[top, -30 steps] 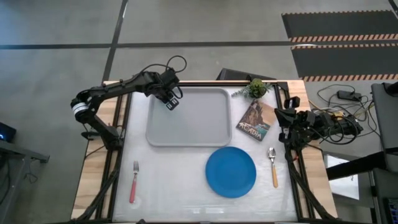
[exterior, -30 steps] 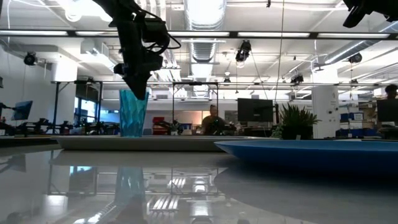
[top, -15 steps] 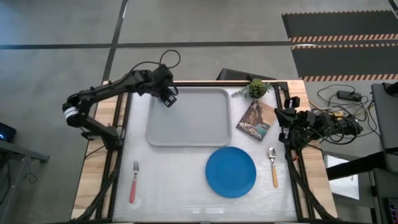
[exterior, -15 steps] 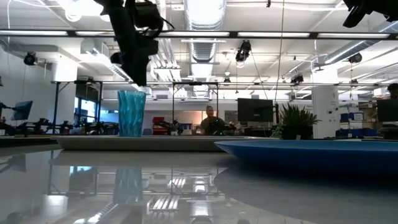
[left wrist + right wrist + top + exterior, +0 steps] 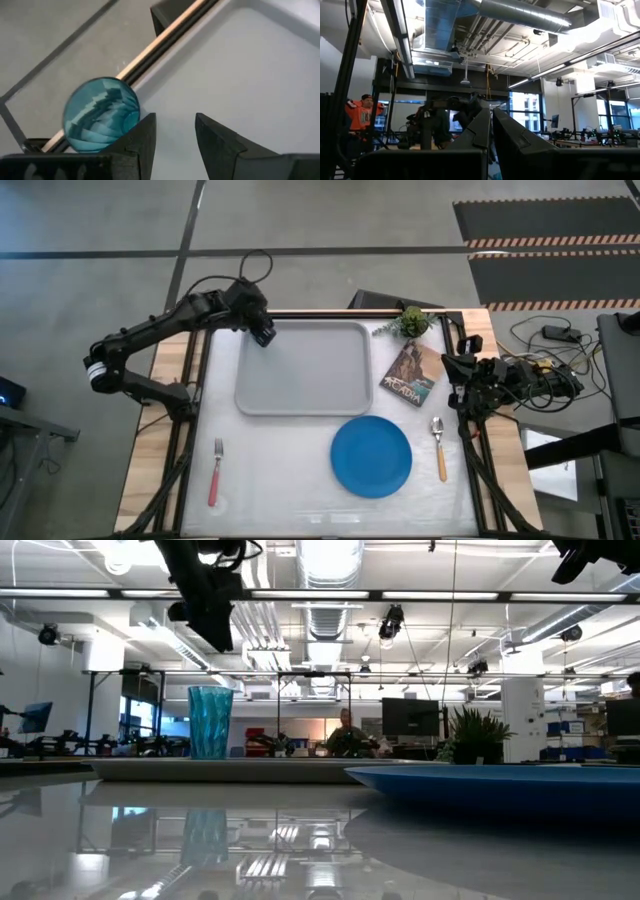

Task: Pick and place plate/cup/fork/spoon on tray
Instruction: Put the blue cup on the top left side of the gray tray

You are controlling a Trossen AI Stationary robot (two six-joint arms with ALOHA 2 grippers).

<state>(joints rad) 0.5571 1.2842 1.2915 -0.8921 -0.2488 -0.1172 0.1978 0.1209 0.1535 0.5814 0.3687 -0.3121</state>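
Note:
The teal cup (image 5: 210, 722) stands upright on its base in the far left corner of the grey tray (image 5: 305, 370); it also shows from above in the left wrist view (image 5: 102, 114). My left gripper (image 5: 175, 135) is open and empty. It hovers above the cup (image 5: 215, 635), and it hides the cup in the high view (image 5: 263, 333). The blue plate (image 5: 371, 456), the pink-handled fork (image 5: 215, 472) and the orange-handled spoon (image 5: 440, 448) lie on the table nearer the front. My right gripper (image 5: 490, 127) is shut and waits raised at the table's right edge (image 5: 455, 367).
A brownish picture card (image 5: 410, 373) and a small potted plant (image 5: 412, 321) sit to the right of the tray. The plate lies just in front of the tray's near right corner. People show in the room beyond the table.
My left gripper has let go of the cup and risen clear of it. The cup stays upright on the tray where it was.

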